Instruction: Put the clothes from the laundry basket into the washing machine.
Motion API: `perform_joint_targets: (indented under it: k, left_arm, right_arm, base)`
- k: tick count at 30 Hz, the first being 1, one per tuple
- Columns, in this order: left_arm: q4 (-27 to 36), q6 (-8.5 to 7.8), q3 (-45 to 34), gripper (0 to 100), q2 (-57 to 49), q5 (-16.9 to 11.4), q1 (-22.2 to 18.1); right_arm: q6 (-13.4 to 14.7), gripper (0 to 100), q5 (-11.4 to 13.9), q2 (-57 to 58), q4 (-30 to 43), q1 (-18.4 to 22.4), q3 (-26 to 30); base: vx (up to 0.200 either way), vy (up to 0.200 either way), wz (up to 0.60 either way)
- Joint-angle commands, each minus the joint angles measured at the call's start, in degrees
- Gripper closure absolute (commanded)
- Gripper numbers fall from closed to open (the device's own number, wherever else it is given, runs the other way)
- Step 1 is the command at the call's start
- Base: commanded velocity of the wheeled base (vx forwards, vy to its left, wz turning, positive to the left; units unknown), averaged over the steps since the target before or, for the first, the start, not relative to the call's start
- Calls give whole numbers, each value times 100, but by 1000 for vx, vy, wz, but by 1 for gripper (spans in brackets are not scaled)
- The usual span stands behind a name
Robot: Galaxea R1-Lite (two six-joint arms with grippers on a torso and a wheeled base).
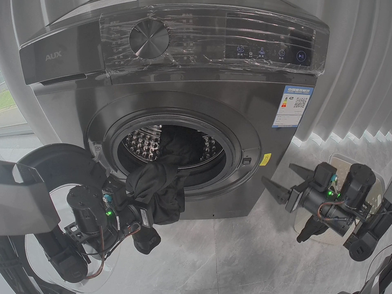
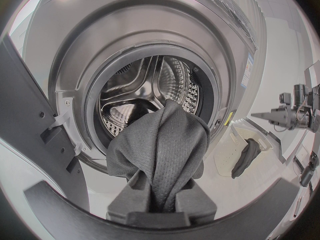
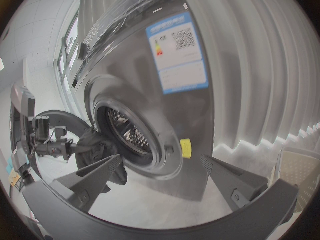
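Note:
The grey washing machine [image 1: 171, 94] stands with its round door [image 1: 53, 164] swung out to the left. A black garment [image 1: 177, 148] lies half in the drum [image 2: 143, 90] and spills over the rim. My left gripper [image 1: 157, 203] is just below the opening, shut on the garment's [image 2: 163, 140] lower folds. The right gripper [image 1: 281, 178] hovers open and empty at the machine's right front corner, its fingers [image 3: 111, 165] spread wide. Behind it sits the white laundry basket [image 1: 347, 162] with a dark cloth [image 2: 246, 157] hanging over its edge.
Pale curtains [image 1: 359, 82] hang to the right of and behind the machine. Grey tiled floor [image 1: 237, 250] lies open in front of it, between the two arms. The open door takes up the space on the left side.

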State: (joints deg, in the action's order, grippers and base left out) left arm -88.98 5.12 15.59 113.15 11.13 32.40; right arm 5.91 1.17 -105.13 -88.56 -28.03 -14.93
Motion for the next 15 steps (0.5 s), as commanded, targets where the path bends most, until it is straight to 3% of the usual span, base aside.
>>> perform_joint_targets:
  k: [1, 6, 9, 13, 15]
  left_arm:
    - [-5, -2, 58, 100, 5, 12, 20]
    - [-5, -20, 137, 100, 93, 170, 3]
    - [3, 42, 524, 100, 392, 214, 12]
    - [12, 217, 858, 100, 717, 197, -41]
    - [12, 226, 1104, 100, 849, 223, -67]
  right_arm:
    - [15, 0, 59, -130, -3, -291, 588]
    - [42, 0, 50, -333, -3, -537, 650]
    - [138, 0, 41, -456, -3, -818, 799]
    - [165, 0, 50, -596, -12, -845, 843]
    - [173, 0, 41, -605, -3, -845, 852]
  base:
    - [0, 0, 0]
    - [0, 0, 0]
    - [0, 0, 0]
    - [0, 0, 0]
    - [0, 0, 0]
